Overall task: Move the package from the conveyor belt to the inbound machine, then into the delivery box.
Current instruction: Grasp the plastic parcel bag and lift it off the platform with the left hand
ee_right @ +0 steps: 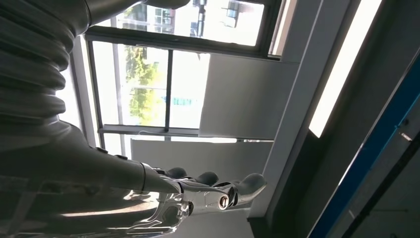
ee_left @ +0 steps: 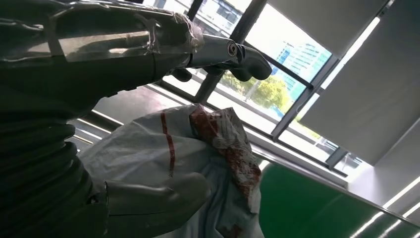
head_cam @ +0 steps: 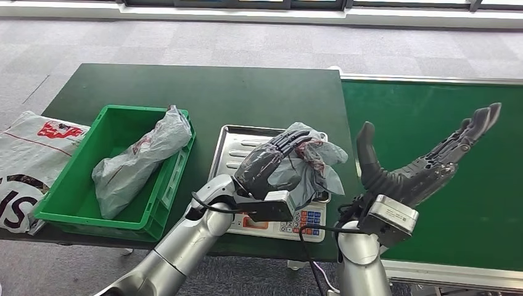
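We see a dark green table (head_cam: 203, 92) standing on grey carpet floor (head_cam: 185, 40). At its near left corner a white sack with red print (head_cam: 28, 154) lies partly over the edge, just beside the green bin. Behind, large windows (ee_right: 143, 94) show trees and buildings outside.
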Controlling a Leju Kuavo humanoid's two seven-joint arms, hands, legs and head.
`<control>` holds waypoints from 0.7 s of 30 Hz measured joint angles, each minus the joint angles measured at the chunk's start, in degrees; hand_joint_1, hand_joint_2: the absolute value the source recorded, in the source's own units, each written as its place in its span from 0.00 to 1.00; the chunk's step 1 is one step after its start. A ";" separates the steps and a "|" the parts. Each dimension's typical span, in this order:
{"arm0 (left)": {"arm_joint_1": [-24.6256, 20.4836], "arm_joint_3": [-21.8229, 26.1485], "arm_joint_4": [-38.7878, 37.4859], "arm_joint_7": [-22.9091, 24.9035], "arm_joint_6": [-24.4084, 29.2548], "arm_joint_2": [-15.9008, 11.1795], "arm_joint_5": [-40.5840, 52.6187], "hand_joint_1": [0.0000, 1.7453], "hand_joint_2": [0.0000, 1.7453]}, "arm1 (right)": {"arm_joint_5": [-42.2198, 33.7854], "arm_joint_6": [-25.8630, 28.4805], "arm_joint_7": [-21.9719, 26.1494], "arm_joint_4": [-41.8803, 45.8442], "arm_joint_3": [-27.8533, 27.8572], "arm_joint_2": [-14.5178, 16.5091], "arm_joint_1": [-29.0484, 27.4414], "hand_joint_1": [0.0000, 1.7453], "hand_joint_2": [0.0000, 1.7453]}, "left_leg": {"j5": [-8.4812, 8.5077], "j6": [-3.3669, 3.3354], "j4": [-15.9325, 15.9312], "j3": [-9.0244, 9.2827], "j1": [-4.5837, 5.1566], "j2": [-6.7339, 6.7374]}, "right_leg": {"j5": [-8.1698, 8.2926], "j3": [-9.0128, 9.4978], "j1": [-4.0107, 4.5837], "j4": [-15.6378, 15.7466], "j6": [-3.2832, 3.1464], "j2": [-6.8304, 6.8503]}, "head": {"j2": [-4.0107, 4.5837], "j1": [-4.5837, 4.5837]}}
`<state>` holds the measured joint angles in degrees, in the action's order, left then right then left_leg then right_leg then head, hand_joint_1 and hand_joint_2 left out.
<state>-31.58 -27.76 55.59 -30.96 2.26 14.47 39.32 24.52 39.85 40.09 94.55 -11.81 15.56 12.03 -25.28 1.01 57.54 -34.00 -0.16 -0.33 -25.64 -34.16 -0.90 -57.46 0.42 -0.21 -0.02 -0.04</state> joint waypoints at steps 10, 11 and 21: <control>-2.28 -0.54 1.38 -0.94 -12.51 0.96 -11.03 0.00 1.00 | -1.23 0.00 -0.05 -1.03 1.20 0.00 0.03 0.00 1.00 | 0.00 0.00 0.00 0.00 0.00 0.00 | 0.00 0.00 0.00 0.00 0.00 0.00 | 0.01 0.01; -2.59 -0.71 1.35 -0.87 -13.75 1.06 -12.13 0.00 1.00 | -1.24 0.00 -0.04 -1.20 1.25 0.00 0.04 0.00 1.00 | 0.00 0.00 0.00 0.00 0.00 0.00 | 0.00 0.00 0.00 0.00 0.00 0.00 | 0.00 0.01; -7.00 -3.21 -4.52 3.24 -11.19 2.11 -11.05 0.00 1.00 | -0.95 0.00 -0.04 -2.01 1.85 0.00 -0.11 0.00 1.00 | 0.00 0.00 0.00 0.00 0.00 0.00 | 0.00 -0.01 -0.01 0.00 0.00 -0.01 | 0.00 0.01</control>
<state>-38.58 -30.98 51.08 -27.72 -8.93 16.58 28.27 23.57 39.85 40.04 92.54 -9.96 15.56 11.92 -25.28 1.00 57.54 -34.00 -0.16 -0.32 -25.64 -34.17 -0.91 -57.45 0.43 -0.22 -0.02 -0.04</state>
